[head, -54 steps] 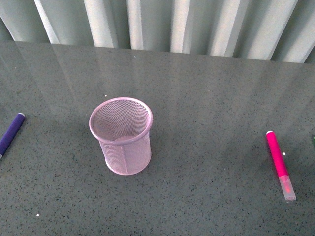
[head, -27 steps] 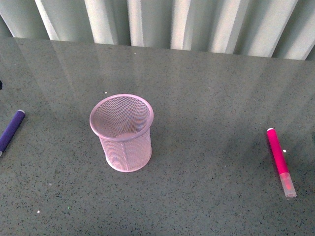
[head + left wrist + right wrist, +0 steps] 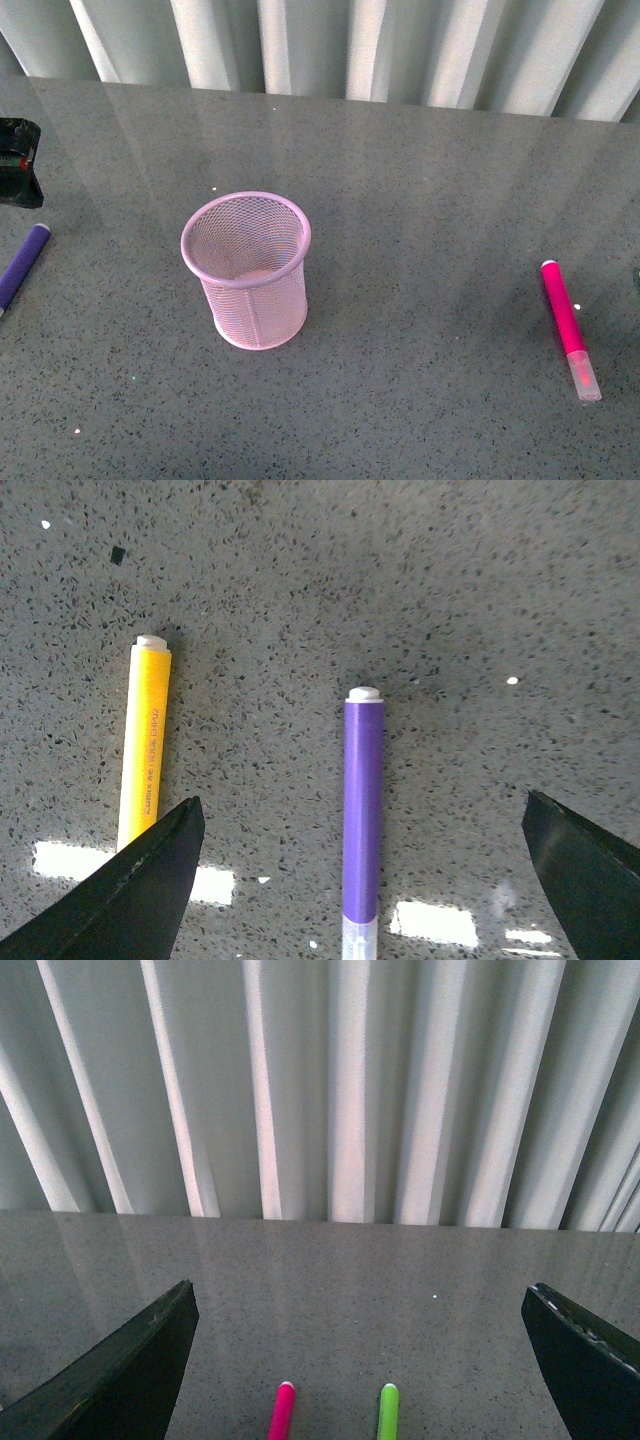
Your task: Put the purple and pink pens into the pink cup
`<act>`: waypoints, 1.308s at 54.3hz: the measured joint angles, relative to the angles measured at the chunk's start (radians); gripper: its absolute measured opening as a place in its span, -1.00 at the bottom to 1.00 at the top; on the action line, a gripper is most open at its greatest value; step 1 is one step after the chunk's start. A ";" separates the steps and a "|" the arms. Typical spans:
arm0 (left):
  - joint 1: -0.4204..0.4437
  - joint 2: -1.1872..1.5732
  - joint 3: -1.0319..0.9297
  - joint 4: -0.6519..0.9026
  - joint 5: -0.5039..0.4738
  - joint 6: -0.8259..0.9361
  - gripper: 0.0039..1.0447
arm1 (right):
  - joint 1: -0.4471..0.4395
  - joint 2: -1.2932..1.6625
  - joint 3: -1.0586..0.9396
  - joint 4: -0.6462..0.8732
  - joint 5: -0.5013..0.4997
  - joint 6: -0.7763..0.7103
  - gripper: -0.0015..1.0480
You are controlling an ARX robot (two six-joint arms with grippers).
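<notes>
The pink cup (image 3: 246, 270) – a pale pink wire-mesh holder with a rolled rim – stands upright on the speckled grey table (image 3: 420, 200), a little left of centre in the front view, its open mouth facing up. Both pens lie flat on the table, outside the cup and well apart from it, one on each side. The purple pen (image 3: 22, 266) lies at an angle on the far left, partly cut off by the picture edge. The pink pen (image 3: 566, 320) lies on the far right, its white end pointing away from me and its translucent cap towards me. My left arm (image 3: 18, 162) shows as a black block at the left edge, just beyond the purple pen's visible end. In the left wrist view, my left gripper (image 3: 360, 805) hangs above the purple pen with its two dark fingers spread wide, one on either side, neither touching it. A yellow pen (image 3: 145, 745) lies beside the purple one, roughly parallel and apart from it, its lower end hidden behind one finger. My right gripper (image 3: 360, 1295) is also spread wide and holds nothing. Its camera looks along the table towards a pale pleated curtain (image 3: 340, 1080), with the tips of the pink pen and a green pen (image 3: 387, 1410) side by side between its fingers.
</notes>
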 joint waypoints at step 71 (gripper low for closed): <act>0.003 0.251 0.157 -0.030 0.043 0.106 0.88 | 0.000 0.000 0.000 0.000 0.000 0.000 0.87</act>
